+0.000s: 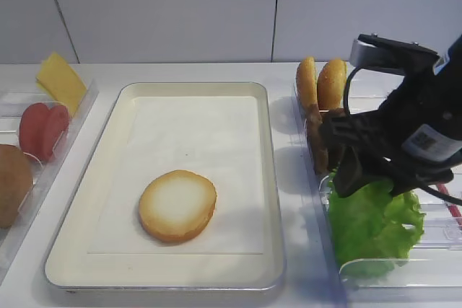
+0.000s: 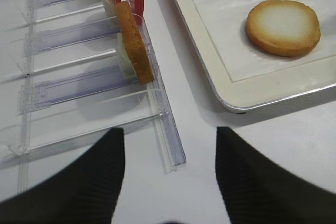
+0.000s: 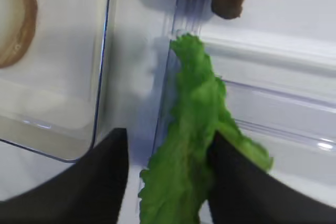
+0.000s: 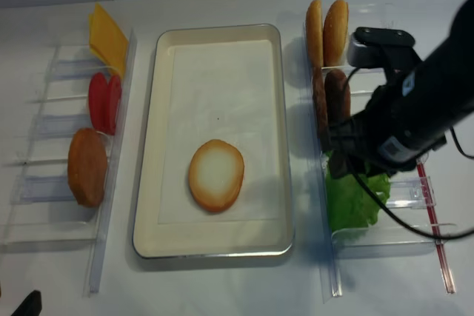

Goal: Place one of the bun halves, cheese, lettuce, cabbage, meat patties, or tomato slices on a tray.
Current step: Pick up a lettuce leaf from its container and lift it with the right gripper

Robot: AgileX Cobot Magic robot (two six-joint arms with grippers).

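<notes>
The frilly green lettuce (image 3: 194,145) stands on edge in the clear right rack (image 4: 385,234). My right gripper (image 3: 169,134) is down around it, jaws open: the right finger touches the leaf and the left finger stands apart. Two meat patties (image 4: 331,105) stand just behind the lettuce. One bun half (image 1: 177,205) lies pale face up on the cream tray (image 1: 195,128). My left gripper (image 2: 169,129) hangs open and empty over the table by the near end of the left rack (image 2: 173,145). The cabbage is out of view.
Two more bun halves (image 1: 321,83) stand at the far end of the right rack. The left rack holds cheese (image 1: 61,81), tomato slices (image 1: 43,129) and a bun half (image 4: 87,166). The tray's right rim (image 4: 289,146) runs close beside the right rack.
</notes>
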